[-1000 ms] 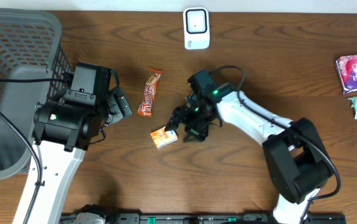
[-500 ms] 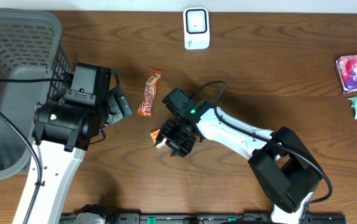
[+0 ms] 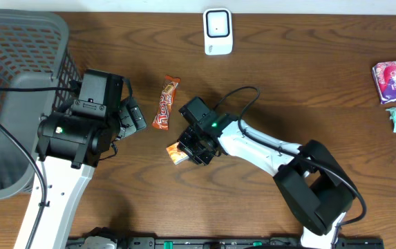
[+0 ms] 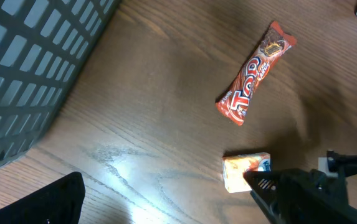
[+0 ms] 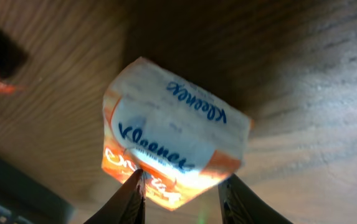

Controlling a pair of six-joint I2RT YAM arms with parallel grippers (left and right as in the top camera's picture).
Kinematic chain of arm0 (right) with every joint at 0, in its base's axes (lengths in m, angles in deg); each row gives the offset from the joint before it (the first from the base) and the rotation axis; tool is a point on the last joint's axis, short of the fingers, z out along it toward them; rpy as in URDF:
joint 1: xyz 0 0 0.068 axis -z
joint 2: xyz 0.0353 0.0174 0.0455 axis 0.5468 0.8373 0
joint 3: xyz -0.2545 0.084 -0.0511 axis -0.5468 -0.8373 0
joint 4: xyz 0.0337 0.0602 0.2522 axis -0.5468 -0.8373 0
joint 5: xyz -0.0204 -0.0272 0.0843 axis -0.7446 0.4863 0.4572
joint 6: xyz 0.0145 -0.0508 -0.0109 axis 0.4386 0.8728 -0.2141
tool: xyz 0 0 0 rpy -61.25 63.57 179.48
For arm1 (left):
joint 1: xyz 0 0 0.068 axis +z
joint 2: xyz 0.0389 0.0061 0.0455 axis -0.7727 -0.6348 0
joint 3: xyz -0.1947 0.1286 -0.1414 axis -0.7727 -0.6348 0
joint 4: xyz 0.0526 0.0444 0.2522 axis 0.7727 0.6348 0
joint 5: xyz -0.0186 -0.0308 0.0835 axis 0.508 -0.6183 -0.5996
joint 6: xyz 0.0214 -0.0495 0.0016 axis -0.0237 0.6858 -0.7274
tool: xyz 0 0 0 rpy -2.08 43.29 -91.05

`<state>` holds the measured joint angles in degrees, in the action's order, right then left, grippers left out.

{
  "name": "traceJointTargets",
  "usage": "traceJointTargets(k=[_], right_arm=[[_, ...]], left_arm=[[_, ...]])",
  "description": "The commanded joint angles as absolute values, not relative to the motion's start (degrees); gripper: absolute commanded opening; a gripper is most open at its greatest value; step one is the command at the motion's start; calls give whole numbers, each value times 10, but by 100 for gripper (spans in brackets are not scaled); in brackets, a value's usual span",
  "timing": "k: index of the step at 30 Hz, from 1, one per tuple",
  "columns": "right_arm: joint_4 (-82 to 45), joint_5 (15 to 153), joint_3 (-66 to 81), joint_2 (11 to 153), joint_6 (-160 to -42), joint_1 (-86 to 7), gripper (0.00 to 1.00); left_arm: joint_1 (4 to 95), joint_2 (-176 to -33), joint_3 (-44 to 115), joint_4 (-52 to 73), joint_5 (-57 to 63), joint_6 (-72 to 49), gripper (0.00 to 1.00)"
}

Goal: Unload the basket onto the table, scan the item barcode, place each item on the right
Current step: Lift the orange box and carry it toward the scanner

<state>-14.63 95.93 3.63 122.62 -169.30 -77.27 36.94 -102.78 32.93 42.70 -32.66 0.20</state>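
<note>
Straddling the orange Kleenex tissue pack (image 5: 172,134), the right gripper (image 5: 184,190) is seen with 1 finger at each side of the pack's near end. Whether the wrapper is pressed or only flanked cannot be told. The pack is lying on the wooden table (image 3: 308,76), just below the lower end of the red Top candy bar (image 3: 165,104) and well apart from the white scanner unit (image 3: 218,31) at the far edge. The left gripper (image 3: 134,117) is held beside the grey basket (image 3: 18,41) with its fingers spread and nothing between them.

Several risks are judged likely from here. Only 1 end of the pack is flanked, so the soft pack could be swung or dropped once lifted. The wrapper is slick and could be squeezed out of a shallow hold. No barcode can be made out on the face shown, so the wrong side could be presented to the scanner, or the code could be covered by a finger. The candy bar could be knocked if the pack is carried low towards the scanner.
</note>
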Motion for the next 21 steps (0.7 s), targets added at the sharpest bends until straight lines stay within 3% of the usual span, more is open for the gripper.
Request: traceJointTargets(k=[1, 7, 9, 15, 21], right_arm=[[-143, 951, 29, 1249, -1713, -776, 35], [-131, 925, 29, 1253, -1690, -776, 29], [-115, 925, 29, 1253, -1666, -772, 1], [-83, 957, 29, 1253, -1577, -743, 1], [24, 1111, 29, 1253, -1340, -667, 1]], left_arm=[[371, -1028, 335, 429, -330, 3, 98], [371, -1028, 335, 429, -330, 3, 98], [371, -1028, 335, 429, -330, 3, 98], [371, -1028, 335, 429, -330, 3, 98], [371, -1028, 335, 429, -330, 3, 98]])
